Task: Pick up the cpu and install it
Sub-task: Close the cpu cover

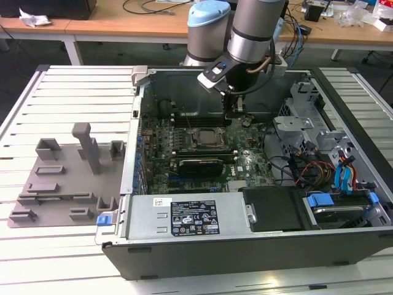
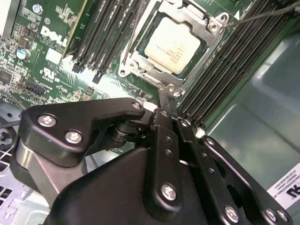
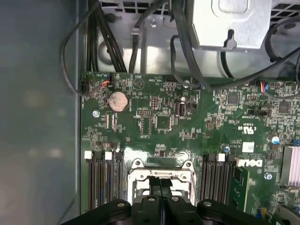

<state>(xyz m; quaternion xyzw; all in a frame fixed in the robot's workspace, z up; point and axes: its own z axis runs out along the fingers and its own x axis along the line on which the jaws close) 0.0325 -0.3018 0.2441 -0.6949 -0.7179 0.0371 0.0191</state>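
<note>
The cpu [image 2: 173, 44], a small square chip with a silvery-white top, lies flat inside the motherboard socket's metal frame [image 2: 140, 63]. My gripper [image 2: 166, 93] is shut, its two black fingers pressed together with nothing between them. The tips stand at the frame's edge, just beside the cpu. In the first wrist view the shut fingers [image 3: 154, 190] stand over the socket frame [image 3: 136, 172]. In the exterior view the gripper [image 1: 235, 117] hangs inside the open computer case, toward the exterior view's right of the socket [image 1: 206, 139].
Black memory slots [image 2: 112, 28] flank the socket on both sides. A grey tray [image 1: 67, 178] with upright fixtures lies at the exterior view's left of the case. An expansion card [image 1: 199, 165], power supply [image 1: 196, 215], cables and drive bays [image 1: 319, 166] crowd the case.
</note>
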